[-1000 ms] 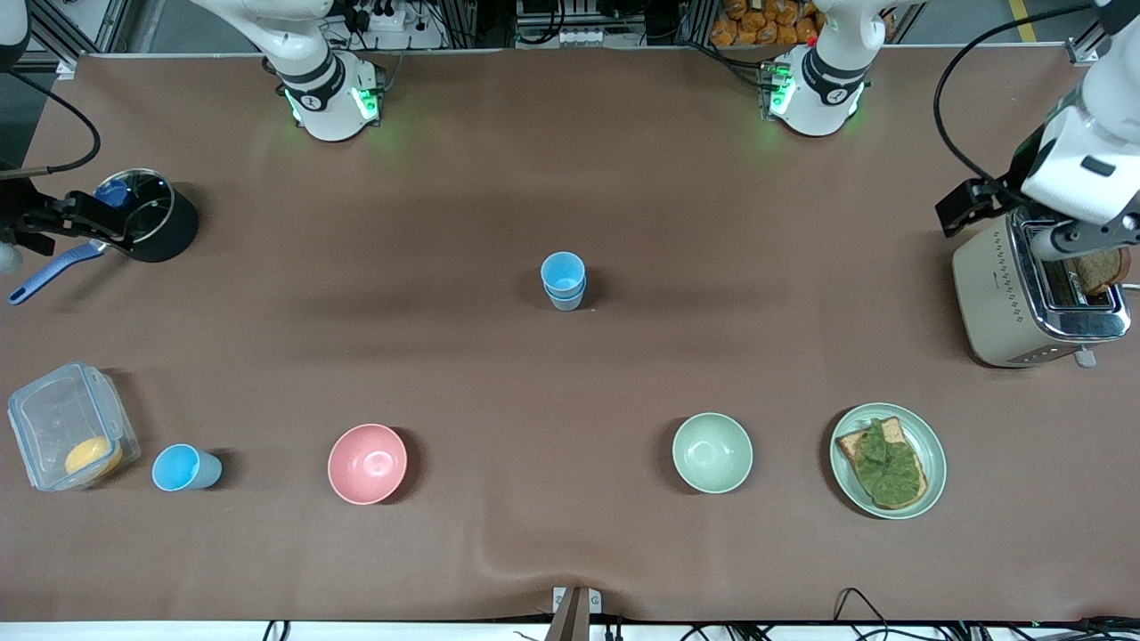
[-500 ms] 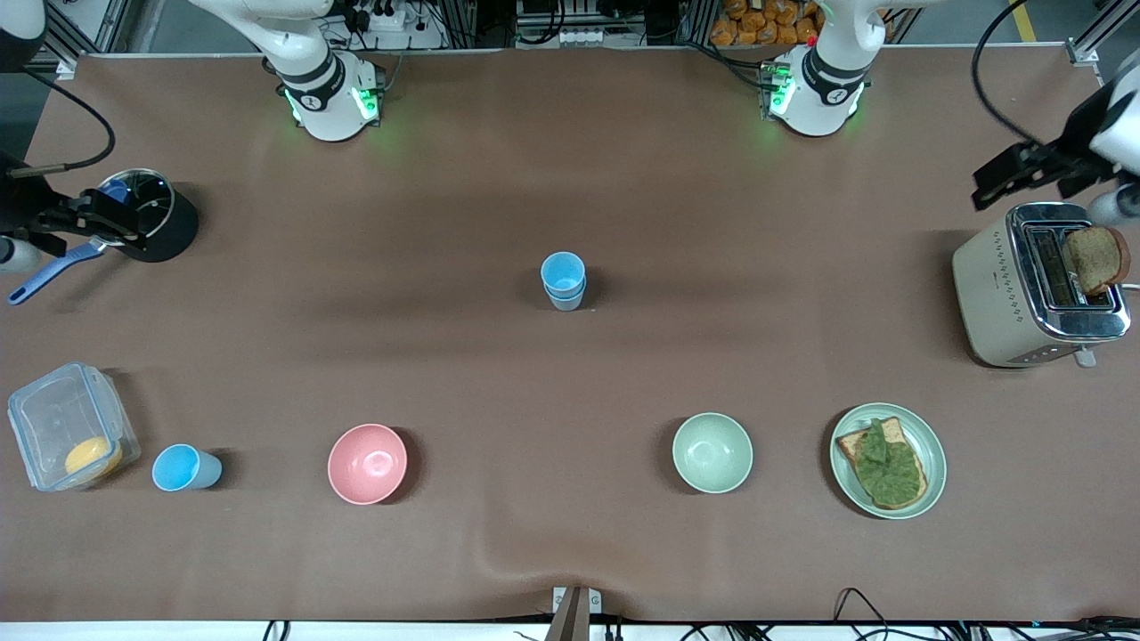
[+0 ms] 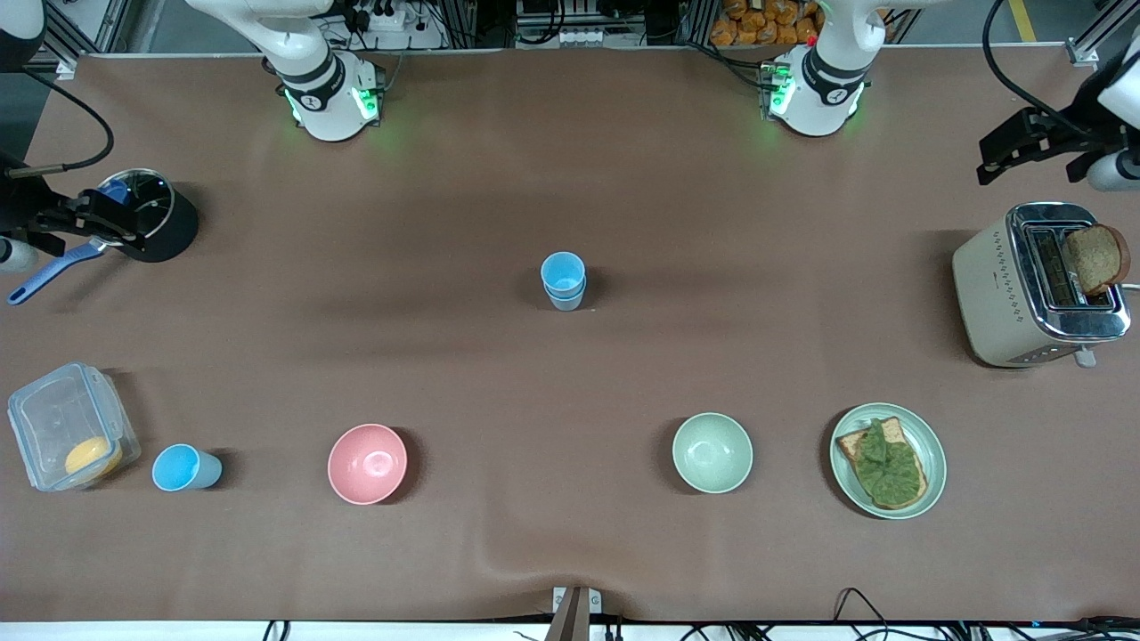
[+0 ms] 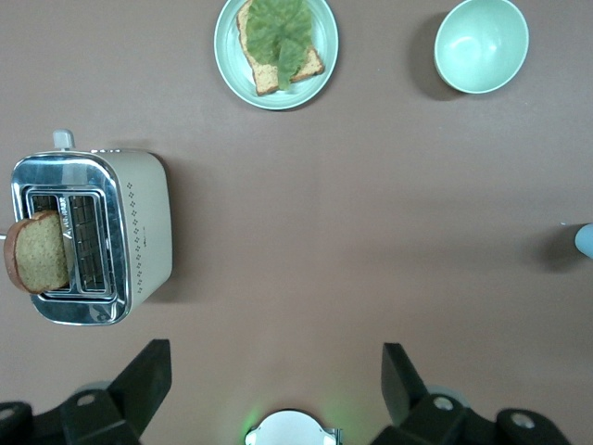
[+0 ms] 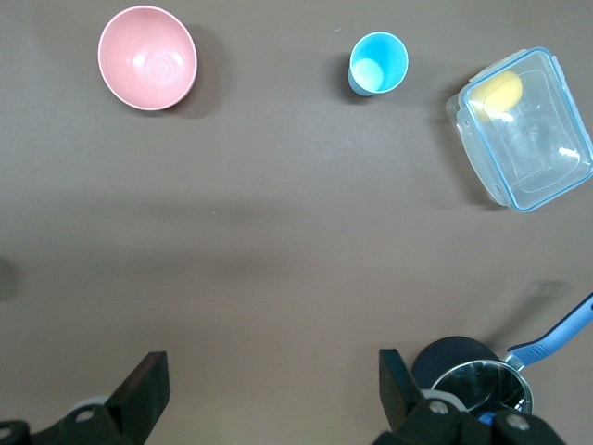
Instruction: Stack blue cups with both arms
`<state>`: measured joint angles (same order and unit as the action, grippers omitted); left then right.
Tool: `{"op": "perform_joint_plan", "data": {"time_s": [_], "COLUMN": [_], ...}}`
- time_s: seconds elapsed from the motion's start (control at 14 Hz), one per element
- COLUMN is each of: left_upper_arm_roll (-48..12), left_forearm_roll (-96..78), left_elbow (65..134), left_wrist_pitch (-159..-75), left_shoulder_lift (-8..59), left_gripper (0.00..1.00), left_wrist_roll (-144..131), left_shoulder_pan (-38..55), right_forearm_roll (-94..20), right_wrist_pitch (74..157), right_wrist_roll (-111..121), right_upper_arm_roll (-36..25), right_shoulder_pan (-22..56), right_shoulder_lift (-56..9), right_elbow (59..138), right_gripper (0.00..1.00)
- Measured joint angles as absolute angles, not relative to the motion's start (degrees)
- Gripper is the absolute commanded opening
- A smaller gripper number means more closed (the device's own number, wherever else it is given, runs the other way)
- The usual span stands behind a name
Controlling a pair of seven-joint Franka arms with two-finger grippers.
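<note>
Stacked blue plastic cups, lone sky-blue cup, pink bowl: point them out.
Stacked blue plastic cups point(image 3: 563, 278), front view, top cup's wall.
Lone sky-blue cup point(image 5: 377, 64), right wrist view, inside.
Pink bowl point(image 3: 367, 463), front view, inside.

At mid-table, a sky-blue tapered plastic tumbler point(image 3: 563, 270) sits upright, nested inside a duller grey-blue tumbler point(image 3: 565, 300) standing on the brown cloth. A third handleless sky-blue cup point(image 3: 183, 468) point(image 5: 377, 64) stands alone, upright and empty, nearer the front camera toward the right arm's end.
</note>
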<state>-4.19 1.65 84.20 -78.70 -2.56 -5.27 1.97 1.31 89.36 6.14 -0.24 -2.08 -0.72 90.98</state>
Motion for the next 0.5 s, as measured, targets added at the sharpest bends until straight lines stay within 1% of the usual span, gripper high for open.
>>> {"op": "perform_joint_plan", "data": {"time_s": [0.5], "left_upper_arm_roll": [-4.57], "left_forearm_roll": [1.65], "left_elbow": [84.2], "left_wrist_pitch": [-79.2], "left_shoulder_lift": [-2.73], "left_gripper": [1.0], "left_wrist_roll": [-5.27], "left_shoulder_pan": [2.2], "right_forearm_roll": [1.29], "right_wrist_pitch": [89.54], "right_wrist_roll": [6.14], "right_upper_arm_roll": [-0.55], "right_shoulder_pan": [-2.02], "right_shoulder_lift": [-0.72], "right_elbow": [90.66], "right_gripper": [1.0]}}
